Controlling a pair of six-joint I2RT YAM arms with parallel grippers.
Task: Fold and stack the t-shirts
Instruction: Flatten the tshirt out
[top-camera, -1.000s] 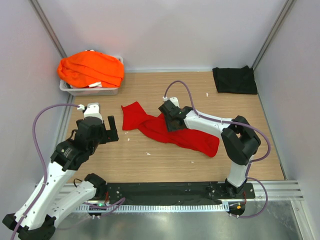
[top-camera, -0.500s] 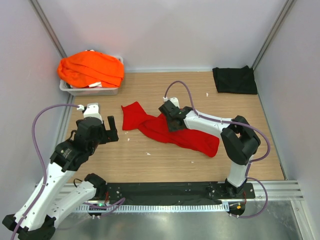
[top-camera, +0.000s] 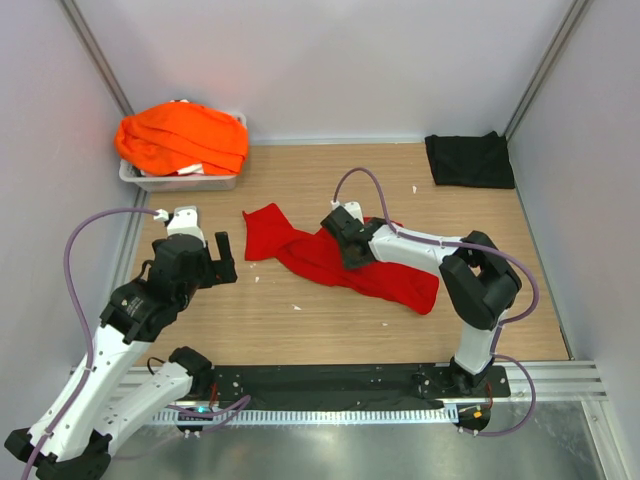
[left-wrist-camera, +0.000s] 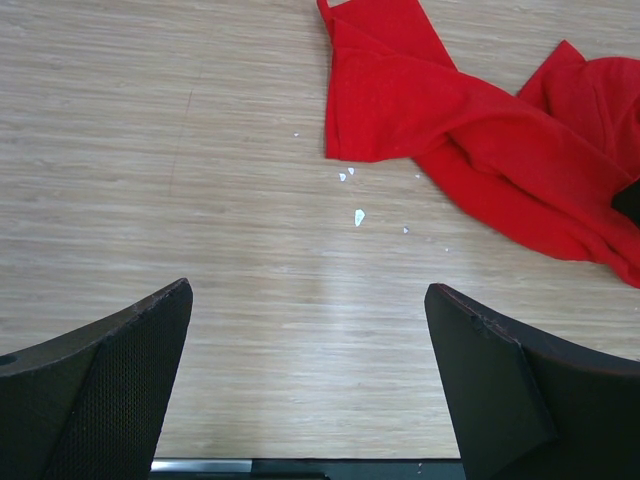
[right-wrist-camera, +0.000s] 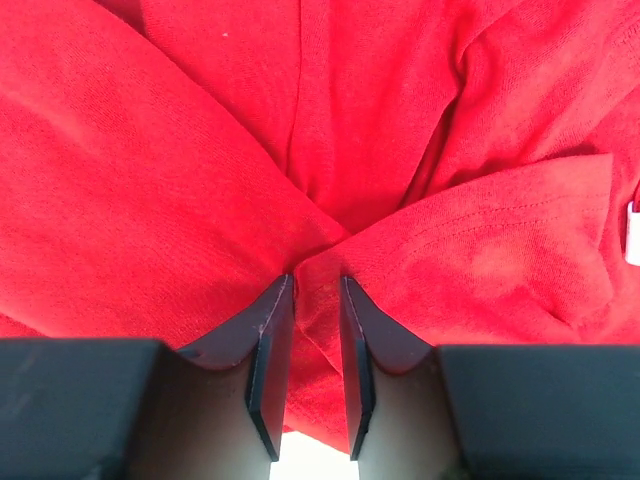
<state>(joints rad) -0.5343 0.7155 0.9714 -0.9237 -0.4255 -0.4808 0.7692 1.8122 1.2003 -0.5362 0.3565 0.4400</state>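
A bright red t-shirt (top-camera: 300, 250) lies crumpled across the middle of the table; it also shows in the left wrist view (left-wrist-camera: 470, 150). My right gripper (top-camera: 352, 252) is down on its middle, jaws closing on a fold of the red cloth (right-wrist-camera: 315, 300). My left gripper (top-camera: 222, 258) hangs open and empty above bare wood left of the shirt, jaws wide apart (left-wrist-camera: 305, 340). A black t-shirt (top-camera: 468, 160) lies folded at the far right. Orange t-shirts (top-camera: 180, 138) are heaped in the tray at the far left.
A grey plastic tray (top-camera: 180, 182) holds the orange heap by the left wall. Small white specks (left-wrist-camera: 357, 215) lie on the wood near the red shirt's edge. Walls close in the table on three sides.
My right gripper has shifted slightly nearer and rightward on the red shirt. The left arm has not moved.
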